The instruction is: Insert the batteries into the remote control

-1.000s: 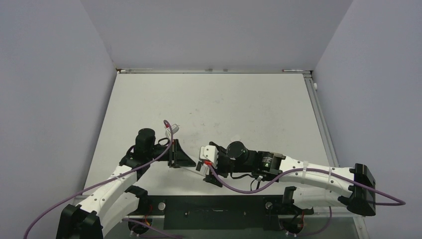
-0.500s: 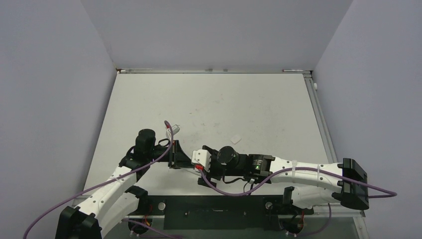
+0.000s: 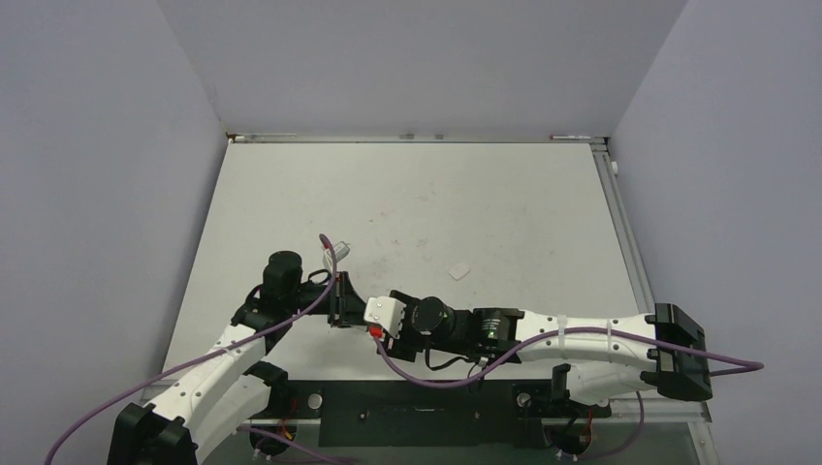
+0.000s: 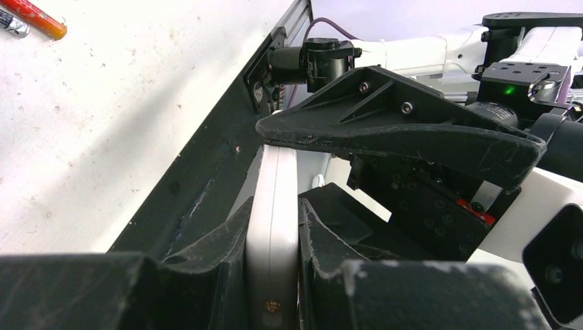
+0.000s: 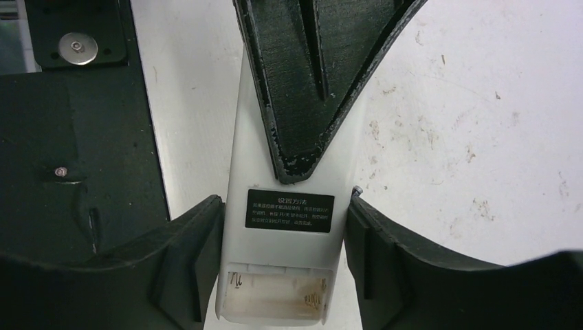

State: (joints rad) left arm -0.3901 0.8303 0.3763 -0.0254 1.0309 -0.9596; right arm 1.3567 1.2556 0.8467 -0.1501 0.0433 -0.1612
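My left gripper [image 4: 275, 206] is shut on the remote control [image 4: 271, 265], clamping its two flat faces and holding it with its back facing up above the table's near edge. In the right wrist view the remote control [image 5: 295, 254] shows its white back, a black label and an empty battery compartment [image 5: 275, 295]. My right gripper [image 5: 283, 203] has closed in from the right, and its pads press the remote's two long sides. Two batteries lie on the table in the left wrist view, one reddish [image 4: 33, 18] and one dark [image 4: 9, 26]. In the top view the two grippers meet [image 3: 354, 315].
A small loose white chip [image 3: 459, 270] lies on the table right of centre. The black base plate [image 3: 417, 407] runs along the near edge, just below both grippers. Purple cables [image 3: 426, 366] hang from both arms.
My right arm has slid left until its gripper reached the remote, and its jaws have narrowed onto the remote's sides. The white chip came into full view. The left arm has stayed still.
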